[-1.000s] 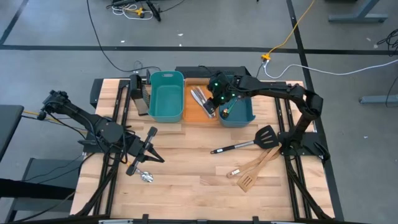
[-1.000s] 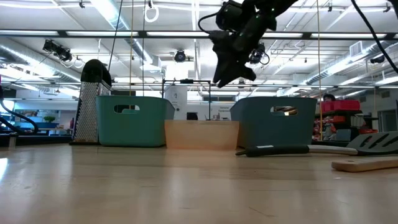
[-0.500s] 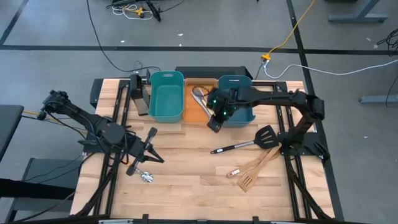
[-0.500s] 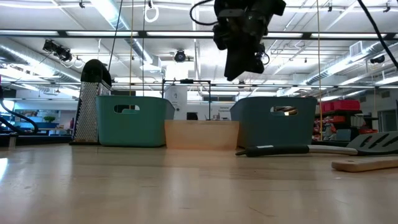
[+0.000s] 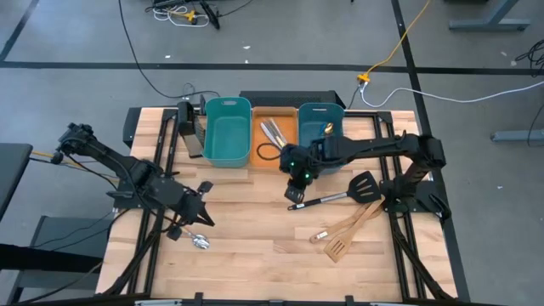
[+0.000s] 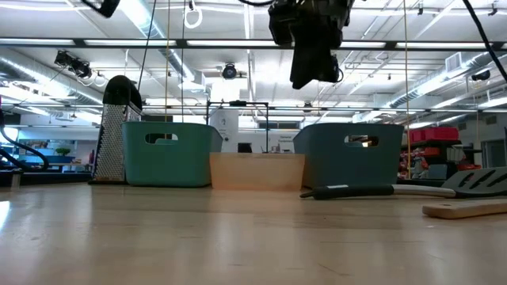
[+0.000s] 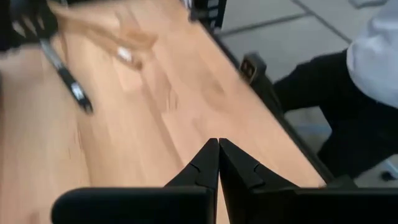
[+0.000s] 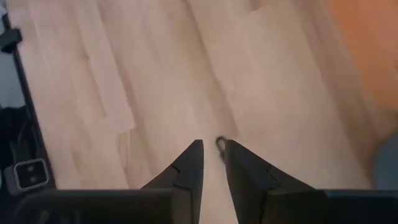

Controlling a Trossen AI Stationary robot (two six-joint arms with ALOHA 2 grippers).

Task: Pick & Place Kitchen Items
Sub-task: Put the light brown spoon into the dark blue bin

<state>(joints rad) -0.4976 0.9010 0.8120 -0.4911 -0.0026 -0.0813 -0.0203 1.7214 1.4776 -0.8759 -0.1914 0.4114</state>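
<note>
A black slotted spatula (image 5: 340, 196) lies flat on the table right of centre, also seen in the low view (image 6: 348, 190). Two wooden spatulas (image 5: 348, 229) lie crossed nearer the near edge. Silver utensils (image 5: 272, 134) lie in the orange bin. A small silver piece (image 5: 200, 241) lies near the left arm. My right gripper (image 5: 295, 192) hangs high above the spatula's handle end, fingers pointing down and a little apart (image 8: 212, 146), holding nothing. My left gripper (image 5: 202, 206) is over the table's left part, shut (image 7: 218, 144) and empty.
Two teal bins (image 5: 228, 132) (image 5: 321, 136) flank the orange bin (image 5: 285, 151) along the far edge. A metal grater (image 6: 117, 131) stands left of them. A person's dark trousers (image 7: 336, 118) show beyond the table edge. Bare wood lies at centre and near.
My right gripper has moved from above the bins at the far edge toward the near edge, stopping over the black spatula's handle end, still high. My left gripper has shifted and turned a little. The utensils on the table have stayed put.
</note>
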